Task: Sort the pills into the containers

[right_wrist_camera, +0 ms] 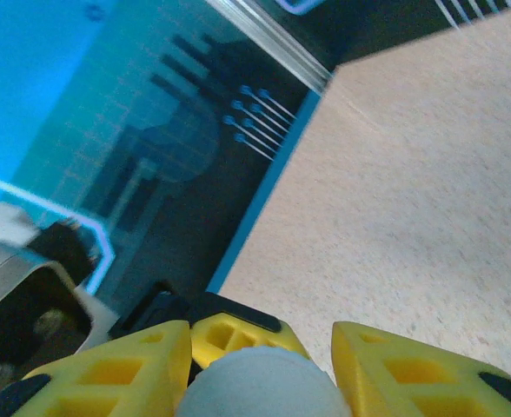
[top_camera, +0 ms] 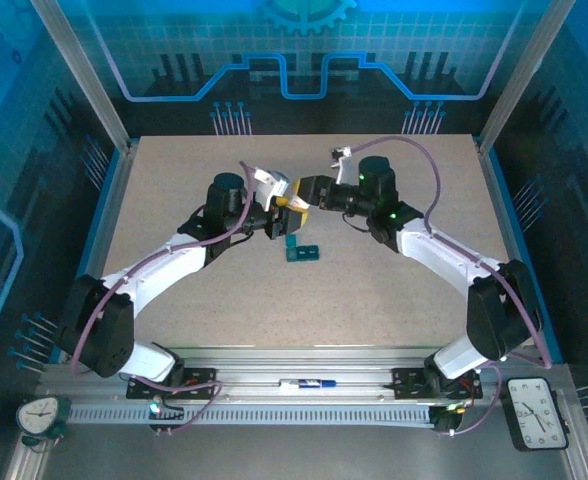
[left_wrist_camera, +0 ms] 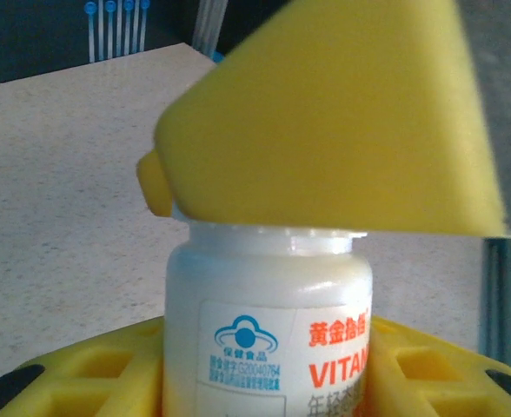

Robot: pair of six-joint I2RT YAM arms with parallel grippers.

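Observation:
A white pill bottle [left_wrist_camera: 268, 321] with an orange and blue label stands between the yellow fingers [left_wrist_camera: 90, 373] of my left gripper [left_wrist_camera: 268, 369], which is shut on its body. Over the bottle's top sits a yellow finger [left_wrist_camera: 342, 113] of my right gripper [right_wrist_camera: 262, 378]. That gripper is partly open around the bottle's round white cap [right_wrist_camera: 264, 391]. Both grippers meet above the table's middle, left gripper [top_camera: 282, 215] facing right gripper [top_camera: 306, 195]. The teal containers [top_camera: 302, 252] lie on the table just in front of them. The pills are hidden.
The speckled beige table [top_camera: 394, 290] is walled by blue-lit panels and a metal frame. A pen-like object [top_camera: 309, 383] lies on the front rail between the arm bases. Clocks sit at the near corners, left [top_camera: 39, 415] and right [top_camera: 539, 412].

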